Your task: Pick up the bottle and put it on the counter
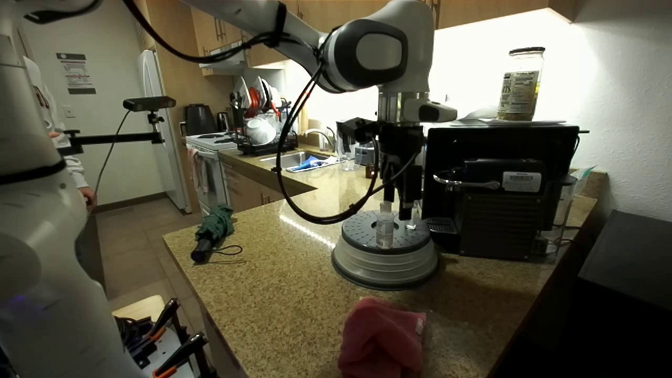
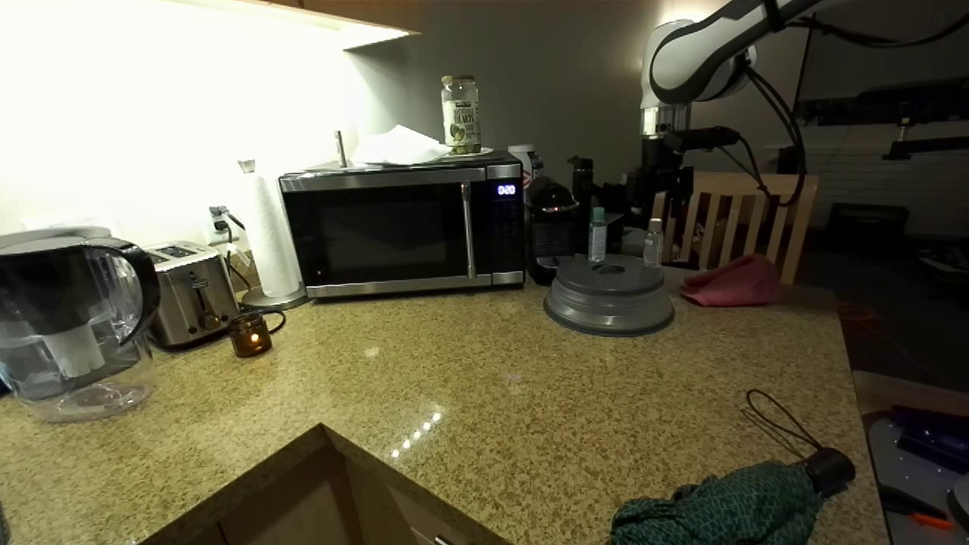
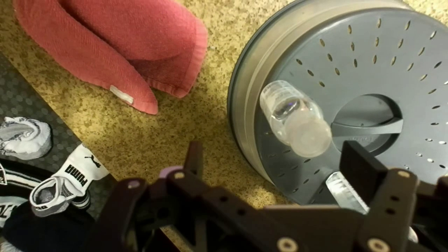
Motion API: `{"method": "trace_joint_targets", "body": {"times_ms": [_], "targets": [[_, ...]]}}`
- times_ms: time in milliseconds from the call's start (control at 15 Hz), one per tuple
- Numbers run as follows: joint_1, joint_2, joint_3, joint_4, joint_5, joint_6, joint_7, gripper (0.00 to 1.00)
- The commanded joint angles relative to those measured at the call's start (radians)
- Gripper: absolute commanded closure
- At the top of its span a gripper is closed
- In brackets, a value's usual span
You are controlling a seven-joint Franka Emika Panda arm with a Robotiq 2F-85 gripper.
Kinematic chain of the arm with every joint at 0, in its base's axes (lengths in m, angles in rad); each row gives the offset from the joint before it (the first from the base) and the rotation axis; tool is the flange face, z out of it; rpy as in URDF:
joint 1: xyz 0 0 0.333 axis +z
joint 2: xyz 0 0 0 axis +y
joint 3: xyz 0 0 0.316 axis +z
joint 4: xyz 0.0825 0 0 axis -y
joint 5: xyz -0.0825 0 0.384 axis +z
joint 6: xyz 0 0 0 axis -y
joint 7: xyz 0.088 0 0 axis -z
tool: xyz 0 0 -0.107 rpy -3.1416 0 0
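Observation:
A clear bottle with a whitish cap (image 1: 385, 233) stands upright on a round grey disc (image 1: 386, 258). The bottle also shows in an exterior view (image 2: 653, 246) and in the wrist view (image 3: 278, 99). A second clear bottle with a teal cap (image 2: 597, 238) stands on the same disc; in the wrist view this bottle (image 3: 344, 192) is partly hidden behind a finger. My gripper (image 3: 276, 157) is open and empty, pointing down above the disc, with the capped top of the first bottle showing between its fingers. The speckled tan counter (image 1: 283, 294) lies under the disc.
A pink cloth (image 1: 383, 336) lies beside the disc. A black coffee machine (image 2: 551, 227) and a microwave (image 2: 394, 235) stand close behind it. A folded green umbrella (image 1: 214, 231) lies near the counter edge. A glass jar (image 2: 461, 117) stands on the microwave.

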Motion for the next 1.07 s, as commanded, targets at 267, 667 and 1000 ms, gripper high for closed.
{"method": "trace_joint_targets", "body": {"times_ms": [267,667,1000], "targets": [[-0.008,-0.004,0.003,0.006,0.026,-0.043,-0.017,0.0],[-0.005,0.001,0.005,0.002,0.002,-0.023,0.0,0.0],[-0.005,0.001,0.005,0.002,0.002,-0.023,0.0,0.0]]}}
